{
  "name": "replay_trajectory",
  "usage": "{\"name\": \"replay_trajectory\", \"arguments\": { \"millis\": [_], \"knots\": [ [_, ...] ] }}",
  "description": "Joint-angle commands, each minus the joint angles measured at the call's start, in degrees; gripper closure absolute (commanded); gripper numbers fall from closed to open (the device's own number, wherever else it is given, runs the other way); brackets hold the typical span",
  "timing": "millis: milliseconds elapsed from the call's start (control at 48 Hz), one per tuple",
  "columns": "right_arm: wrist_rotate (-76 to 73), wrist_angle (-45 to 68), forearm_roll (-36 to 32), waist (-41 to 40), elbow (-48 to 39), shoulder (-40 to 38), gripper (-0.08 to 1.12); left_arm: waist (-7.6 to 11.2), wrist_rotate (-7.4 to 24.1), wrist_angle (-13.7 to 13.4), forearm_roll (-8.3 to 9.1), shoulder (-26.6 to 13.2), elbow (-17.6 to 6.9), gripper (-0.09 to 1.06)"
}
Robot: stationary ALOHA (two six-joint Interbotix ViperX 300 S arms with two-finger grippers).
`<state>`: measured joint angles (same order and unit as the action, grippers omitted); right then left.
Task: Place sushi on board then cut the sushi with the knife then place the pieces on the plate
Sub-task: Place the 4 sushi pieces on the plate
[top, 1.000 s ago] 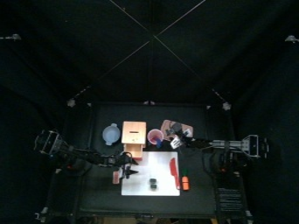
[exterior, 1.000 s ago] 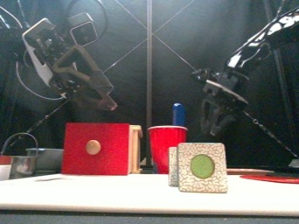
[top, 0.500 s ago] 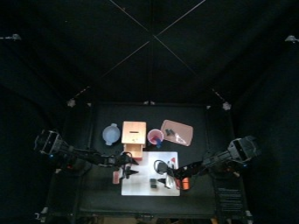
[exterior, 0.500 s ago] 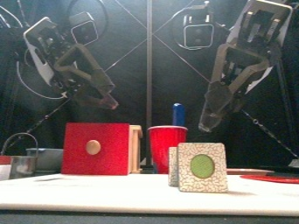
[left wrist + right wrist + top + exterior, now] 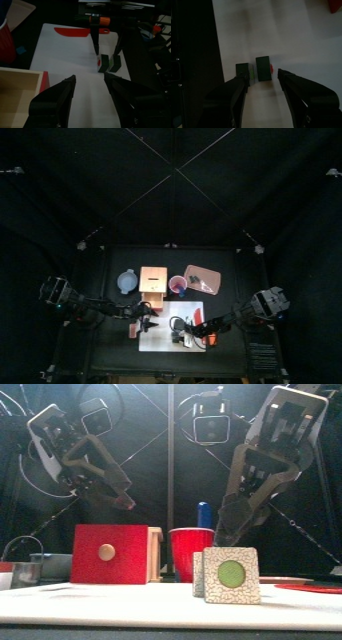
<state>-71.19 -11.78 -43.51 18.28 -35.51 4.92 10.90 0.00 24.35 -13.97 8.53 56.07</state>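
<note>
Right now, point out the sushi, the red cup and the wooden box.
sushi (image 5: 231,574): front view, green centre of its near face.
red cup (image 5: 191,550): front view, middle of its wall.
wooden box (image 5: 127,544): front view, red drawer front.

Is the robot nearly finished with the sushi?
Well along. The sushi stands on the board in two pieces, so the cut looks done. A dark bit on the plate may be a piece already moved. The right gripper hangs open over the two pieces, likely to grab one. Both must go onto the plate.
</note>
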Motion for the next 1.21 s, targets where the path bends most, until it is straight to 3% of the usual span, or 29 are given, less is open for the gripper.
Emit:
{"name": "replay_trajectory", "arguments": {
  "millis": [21, 396, 708, 917, 1208],
  "knots": [
    [0.09, 0.35, -0.44, -0.18, 1.41, -0.44, 0.20, 0.00, 0.09, 0.26, 0.00, 0.18, -1.14, 0.11],
    [0.00, 0.44, -0.26, -1.05, 1.85, 2.02, 0.23, 0.09, 0.09, 0.09, -0.88, 0.18, -0.79, 0.11],
    [0.18, -0.18, -0.44, -1.41, 2.81, 2.20, 0.50, 0.35, 0.09, 0.00, -1.85, 0.18, -0.53, 0.11],
    [0.18, -8.26, -0.44, -2.46, 0.97, -3.87, 0.53, 0.35, 0.09, 0.00, -2.20, 0.18, -0.44, 0.11],
    [-0.70, -24.26, -0.18, -8.88, -8.17, -18.81, 0.52, 0.35, 0.09, 0.00, -2.20, 0.18, -0.44, 0.11]
  ]
}}
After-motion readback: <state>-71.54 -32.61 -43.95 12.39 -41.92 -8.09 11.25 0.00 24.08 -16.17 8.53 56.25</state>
